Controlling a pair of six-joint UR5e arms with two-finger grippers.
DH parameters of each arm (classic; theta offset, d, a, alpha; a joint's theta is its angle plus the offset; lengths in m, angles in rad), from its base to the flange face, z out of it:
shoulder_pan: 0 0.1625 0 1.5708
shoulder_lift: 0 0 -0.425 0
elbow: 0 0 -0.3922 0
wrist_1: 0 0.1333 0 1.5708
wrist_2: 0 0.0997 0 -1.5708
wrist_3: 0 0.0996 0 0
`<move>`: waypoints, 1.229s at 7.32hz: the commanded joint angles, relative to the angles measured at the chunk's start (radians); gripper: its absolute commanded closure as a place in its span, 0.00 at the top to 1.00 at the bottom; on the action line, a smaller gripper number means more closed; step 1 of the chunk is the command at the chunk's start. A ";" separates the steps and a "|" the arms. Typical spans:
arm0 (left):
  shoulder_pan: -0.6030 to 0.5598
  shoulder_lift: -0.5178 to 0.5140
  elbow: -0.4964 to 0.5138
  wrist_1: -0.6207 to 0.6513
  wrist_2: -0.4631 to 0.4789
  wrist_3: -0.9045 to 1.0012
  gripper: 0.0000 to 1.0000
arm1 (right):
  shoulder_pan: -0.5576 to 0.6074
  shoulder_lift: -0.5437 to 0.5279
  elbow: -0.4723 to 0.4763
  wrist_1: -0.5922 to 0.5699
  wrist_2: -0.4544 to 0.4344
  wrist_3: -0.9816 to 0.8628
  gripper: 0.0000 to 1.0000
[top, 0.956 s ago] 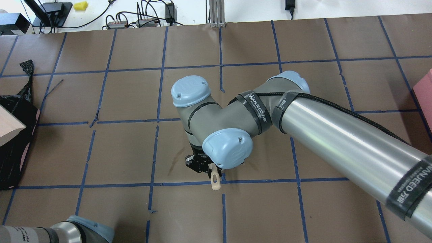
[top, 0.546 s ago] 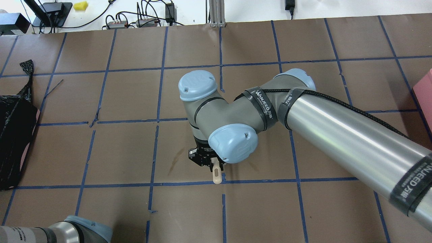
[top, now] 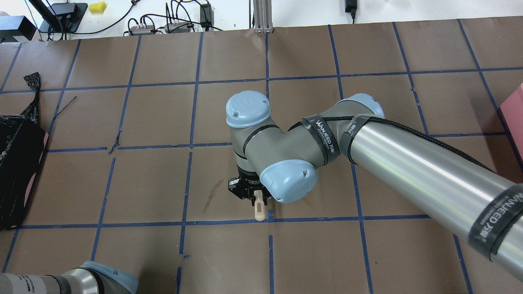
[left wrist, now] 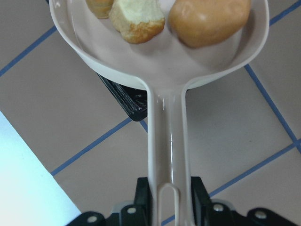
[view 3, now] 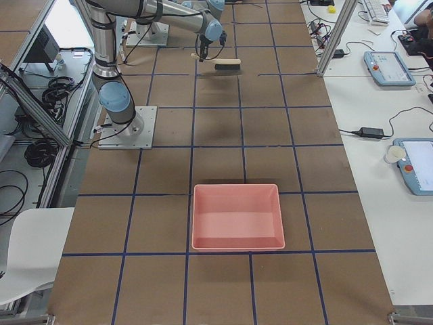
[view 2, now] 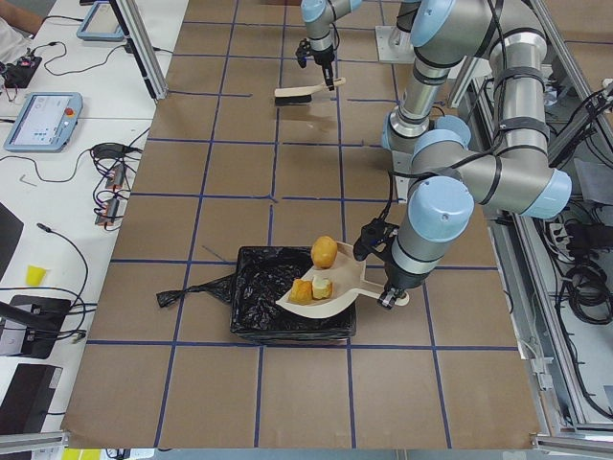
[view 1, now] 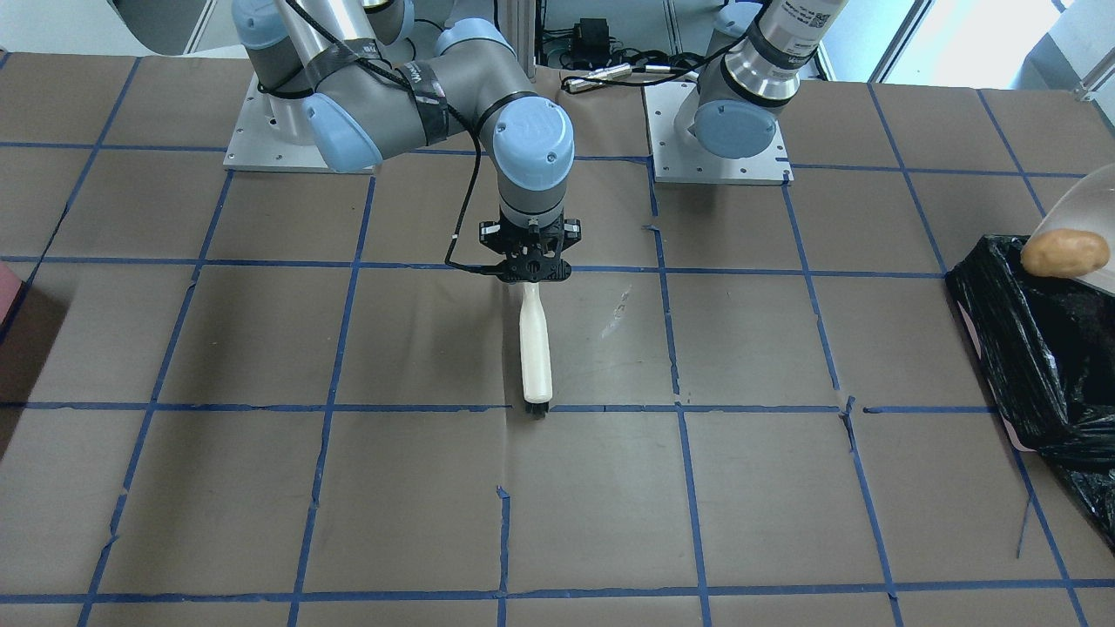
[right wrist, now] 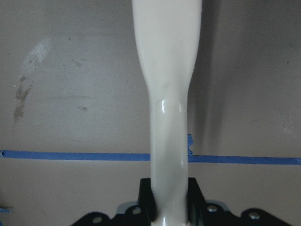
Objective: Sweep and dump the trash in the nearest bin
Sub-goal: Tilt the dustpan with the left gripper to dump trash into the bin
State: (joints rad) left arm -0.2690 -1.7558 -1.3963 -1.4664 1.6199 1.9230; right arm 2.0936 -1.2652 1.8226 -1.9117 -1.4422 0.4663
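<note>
The work is at the dumping step, as I judge it. The left gripper (left wrist: pixel 170 195) is closed on the handle of the white dustpan (left wrist: pixel 160 61) and holds the pan in the air over the bin (view 2: pixel 257 287), which stands at the left edge of the tabletop (top: pixel 155 179). All the trash lies in the pan: the tan-orange potato-shaped lump (left wrist: pixel 209 19) on one side, one yellowish chunk (left wrist: pixel 136 19) beside it, and the second chunk (left wrist: pixel 99 5) next to that one, cut by the edge of the left wrist view. Nothing of it shows in the black bag, and no lump is left on the tabletop. The pan looks close to level, so the lumps rest in it. The right gripper (right wrist: pixel 169 197) is clamped around the handle of the brush (view 1: pixel 535 348), with the bristles down, near the middle of the tabletop and well apart from the bin. A pink tray (view 3: pixel 237 187) stands toward the right edge, far from the pan. The next move calls for turning the left wrist so that the pan's front lip goes down inside the rim of the bag. The potato-shaped lump is round and will probably roll first, so the lip should be well over the opening before the tilt begins.
</note>
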 commanded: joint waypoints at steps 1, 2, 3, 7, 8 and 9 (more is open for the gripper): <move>-0.019 0.006 -0.010 0.040 0.066 0.002 0.14 | -0.006 -0.005 0.018 -0.024 0.000 0.000 0.03; -0.021 -0.001 -0.012 0.055 0.067 0.002 0.14 | -0.012 -0.003 0.026 -0.033 0.002 -0.001 0.03; -0.019 0.001 -0.013 0.057 0.067 0.007 0.14 | -0.009 0.003 0.029 -0.043 0.002 -0.001 0.05; -0.085 0.013 -0.001 0.128 0.234 -0.006 0.14 | -0.012 0.020 0.026 -0.023 -0.070 -0.012 1.00; -0.114 0.048 0.003 0.124 0.253 -0.009 0.14 | -0.017 0.012 0.024 -0.020 -0.070 -0.012 1.00; -0.146 0.064 -0.001 0.115 0.255 -0.013 0.14 | -0.030 0.010 0.015 -0.029 -0.070 -0.021 1.00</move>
State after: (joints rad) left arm -0.3766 -1.7159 -1.3957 -1.3509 1.8579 1.9147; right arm 2.0755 -1.2512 1.8454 -1.9365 -1.5098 0.4523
